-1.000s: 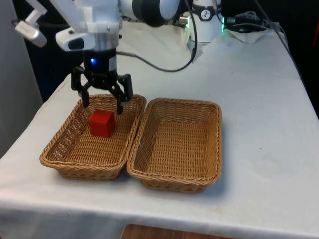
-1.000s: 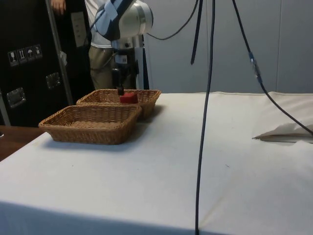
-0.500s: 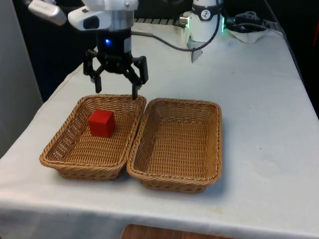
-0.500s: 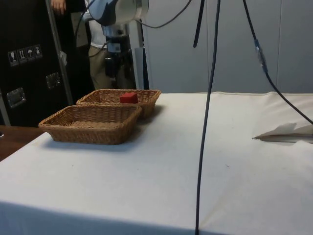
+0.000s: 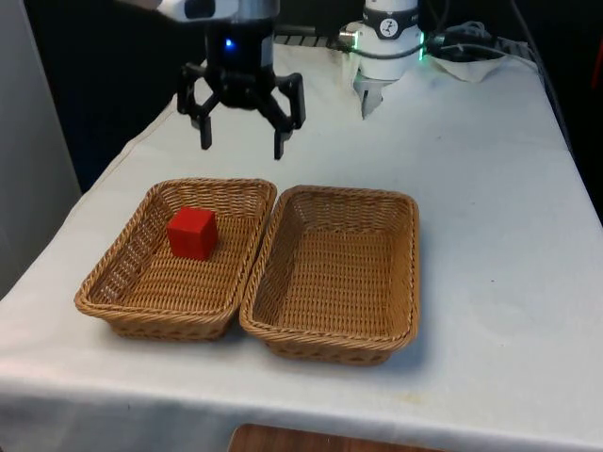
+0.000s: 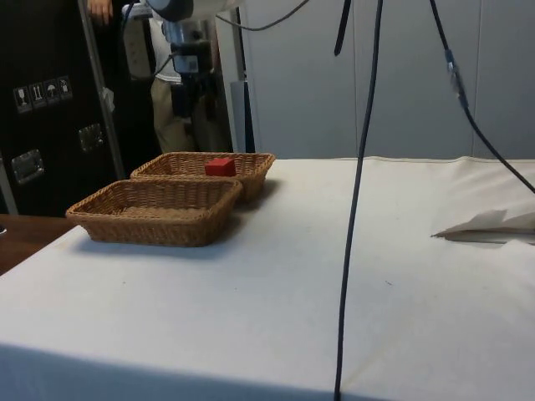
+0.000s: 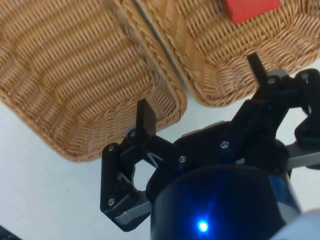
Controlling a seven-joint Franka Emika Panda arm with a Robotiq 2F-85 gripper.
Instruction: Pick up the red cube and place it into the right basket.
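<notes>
Gripper [image 5: 241, 143] risen clear of baskets, fingers apart, empty; red cube [image 5: 192, 233] sits in left basket [image 5: 113, 280]; right basket [image 5: 400, 273] empty.

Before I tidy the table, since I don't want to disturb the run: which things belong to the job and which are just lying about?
Job:
red cube
basket holding the cube
empty basket
tool, open, above the baskets

Lying about:
cables
crumpled white thing on the cloth
person behind the table

Even, bright light; soft shadows under baskets [image 5: 283, 282].
</notes>
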